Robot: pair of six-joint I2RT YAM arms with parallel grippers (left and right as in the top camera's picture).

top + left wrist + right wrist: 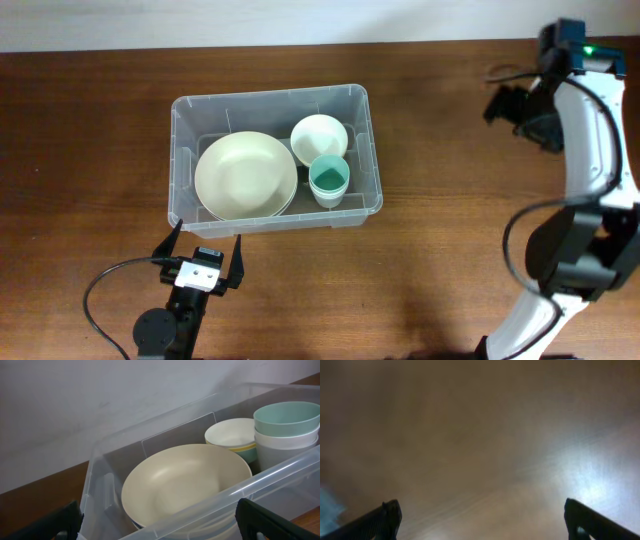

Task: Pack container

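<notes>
At the near edge of the table (450,200), the left gripper (208,237) is raised, just beside the container's front wall. Its fingers are spread wide and grasp nothing. In its wrist view the two dark fingertips flank the clear front rim without touching it, a stance that suits either backing off after a drop or nudging the bin.

Just beyond stands the container (270,93), flat on the wood at table centre, its long side towards the arm. A broad cream plate (245,177) fills the left half and leans slightly against the wall, probably because the floor is too crowded for it to lie level. On the right, a white bowl (319,137) takes the far corner, apparently stacked on another. A teal cup (329,180) nests inside a white one in front of it, which saves room.

Farther off, at the right rear, the right gripper (487,522) is also released and empty. It hangs over bare wood, well apart from the bin. No loose dishes show on the table, so the packing looks essentially complete.
</notes>
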